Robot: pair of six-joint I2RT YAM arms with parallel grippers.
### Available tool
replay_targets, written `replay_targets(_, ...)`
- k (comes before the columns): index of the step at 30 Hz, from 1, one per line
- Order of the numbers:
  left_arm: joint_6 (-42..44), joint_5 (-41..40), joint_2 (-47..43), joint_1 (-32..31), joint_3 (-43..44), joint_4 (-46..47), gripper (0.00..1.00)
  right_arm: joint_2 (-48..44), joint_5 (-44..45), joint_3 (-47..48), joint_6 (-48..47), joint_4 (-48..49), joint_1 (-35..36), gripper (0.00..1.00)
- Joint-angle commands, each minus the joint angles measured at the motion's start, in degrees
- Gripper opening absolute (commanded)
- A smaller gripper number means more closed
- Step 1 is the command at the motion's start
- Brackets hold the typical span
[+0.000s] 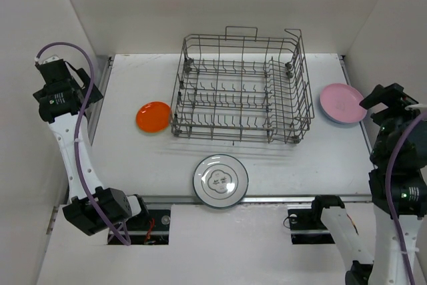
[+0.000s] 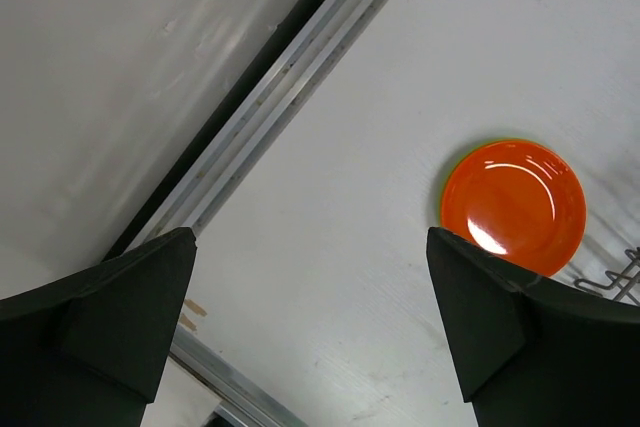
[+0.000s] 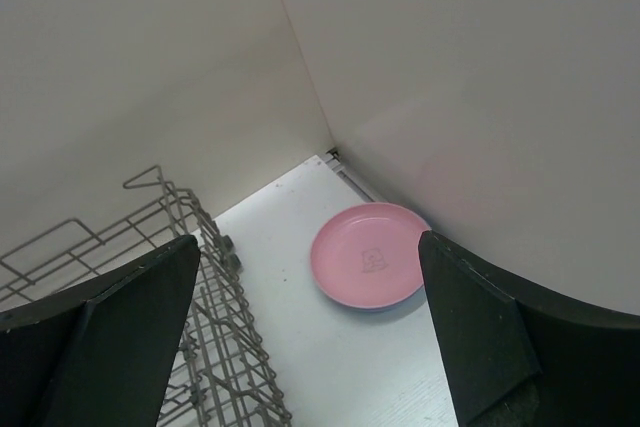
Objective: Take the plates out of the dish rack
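Now double-check dish rack (image 1: pixel 240 85), seemingly bare, with left tool (image 2: pixel 308 247) and right tool (image 3: pixel 308 242) both spread and empty; orange plate (image 1: pixel 153 116) left, pink plate (image 1: pixel 342 103) right, patterned plate (image 1: pixel 221 181) front, all on table (image 1: pixel 133 158).

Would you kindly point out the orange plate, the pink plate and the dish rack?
orange plate (image 1: pixel 153 116), top view, its centre.
pink plate (image 3: pixel 368 254), right wrist view, its centre.
dish rack (image 1: pixel 297 95), top view, its right wall.

The grey wire dish rack (image 1: pixel 240 91) stands upright, with 3 plates lying flat around it: an orange plate (image 1: pixel 153 116) left, a pink plate (image 1: pixel 343 103) right, a teal-rimmed white plate (image 1: pixel 221 180) in front.
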Motion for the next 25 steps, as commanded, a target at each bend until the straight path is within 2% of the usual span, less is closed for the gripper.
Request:
replay_targets(1, -1.2, 0.9, -0.6, 0.0, 1.0, 0.4, 1.00, -0.8, 1.9, -2.1, -1.7, 1.5, 0.6, 0.96)
replay_targets(3, -1.2, 2.1, -0.1, 0.0, 1.0, 0.4, 1.00, -1.6, 1.9, -2.8, -2.4, 2.0, 0.6, 0.96)
replay_targets(4, -1.2, 2.1, -0.1, 0.0, 1.5, 0.4, 1.00, -2.2, 1.9, -2.8, -2.4, 2.0, 0.6, 1.00)
replay_targets(8, -1.8, 2.7, -0.1, 0.0, 1.5, 0.4, 1.00, -2.8, 1.9, -4.6, -2.4, 5.1, 0.6, 1.00)
replay_targets(15, -1.8, 3.2, -0.1, 0.0, 0.5, 0.4, 1.00, -5.2, 9.7, -8.1, 3.3, 10.5, 1.1, 1.00)
replay_targets(25, -2.3, 5.0, -0.1, 0.0, 0.0, 0.4, 1.00, -5.2, 9.7, -8.6, 6.4, 11.7, 1.6, 1.00)
